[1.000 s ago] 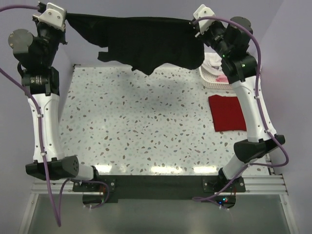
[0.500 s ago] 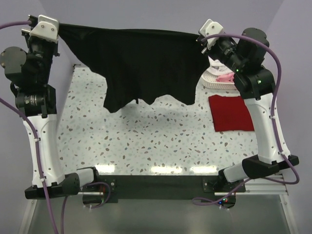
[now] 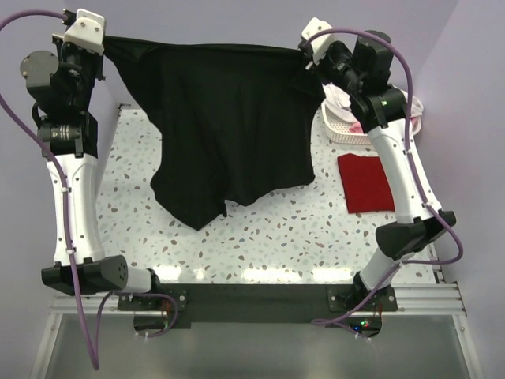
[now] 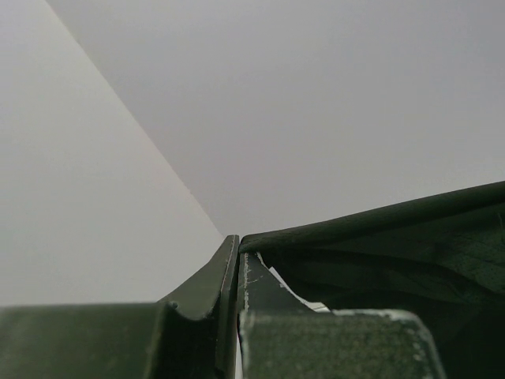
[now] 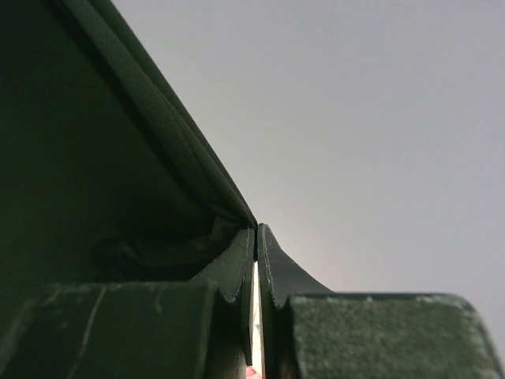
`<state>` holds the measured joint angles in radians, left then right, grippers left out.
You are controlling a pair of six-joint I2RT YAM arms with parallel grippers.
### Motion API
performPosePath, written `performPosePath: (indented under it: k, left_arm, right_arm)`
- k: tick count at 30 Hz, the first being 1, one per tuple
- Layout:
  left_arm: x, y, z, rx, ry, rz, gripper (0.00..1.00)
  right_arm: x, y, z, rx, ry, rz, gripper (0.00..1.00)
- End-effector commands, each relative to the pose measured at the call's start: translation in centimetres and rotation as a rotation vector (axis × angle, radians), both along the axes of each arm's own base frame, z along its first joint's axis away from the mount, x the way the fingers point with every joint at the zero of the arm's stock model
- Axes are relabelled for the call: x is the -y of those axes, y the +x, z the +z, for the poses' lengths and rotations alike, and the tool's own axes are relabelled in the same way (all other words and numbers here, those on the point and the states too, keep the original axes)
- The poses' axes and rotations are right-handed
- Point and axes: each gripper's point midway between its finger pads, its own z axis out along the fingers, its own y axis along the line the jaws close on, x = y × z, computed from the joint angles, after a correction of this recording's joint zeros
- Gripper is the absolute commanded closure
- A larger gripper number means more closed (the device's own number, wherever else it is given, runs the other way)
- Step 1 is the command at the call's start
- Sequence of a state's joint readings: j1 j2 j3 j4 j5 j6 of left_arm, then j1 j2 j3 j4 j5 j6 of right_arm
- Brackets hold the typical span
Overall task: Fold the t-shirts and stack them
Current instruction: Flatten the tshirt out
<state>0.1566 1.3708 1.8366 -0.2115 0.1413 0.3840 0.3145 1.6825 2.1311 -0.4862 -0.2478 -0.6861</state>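
The black t-shirt (image 3: 229, 118) hangs spread in the air between my two grippers, its lower edge drooping over the middle of the table. My left gripper (image 3: 101, 41) is shut on its top left corner; in the left wrist view the gripper (image 4: 238, 241) pinches the black cloth (image 4: 379, 245). My right gripper (image 3: 304, 49) is shut on the top right corner; in the right wrist view the gripper (image 5: 256, 229) pinches the black cloth (image 5: 95, 158). The dark red t-shirt (image 3: 367, 183) lies folded flat on the table at the right.
A white basket (image 3: 347, 130) with something pink in it stands at the back right, behind the red shirt. The speckled table (image 3: 260, 229) has walls at the back and both sides.
Both arms have swung the black shirt toward the near side; it hangs lower and longer over the table. The right gripper has moved left and down. The red shirt has not moved.
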Motion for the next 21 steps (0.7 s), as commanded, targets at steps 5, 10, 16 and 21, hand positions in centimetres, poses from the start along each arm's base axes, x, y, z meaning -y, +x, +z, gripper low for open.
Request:
performPosePath:
  k: [5, 10, 16, 21]
  left_arm:
    - [-1.7, -2.3, 4.0, 0.124, -0.072, 0.067, 1.0]
    - [-0.7, -5.9, 4.2, 0.159, -0.068, 0.048, 1.0]
    - [-0.1, -11.4, 3.0, 0.178, -0.073, 0.072, 1.0]
    - [0.0, -16.1, 3.4, 0.229, -0.076, 0.112, 1.0]
  right_arm:
    - [3.4, -1.8, 5.7, 0.096, 0.126, -0.12, 1.0]
    - [4.2, -5.4, 6.2, 0.118, 0.138, -0.105, 1.0]
    - [5.2, -11.4, 5.7, 0.154, 0.14, -0.06, 1.0]
    - [6.0, -15.5, 6.2, 0.184, 0.163, -0.04, 1.0]
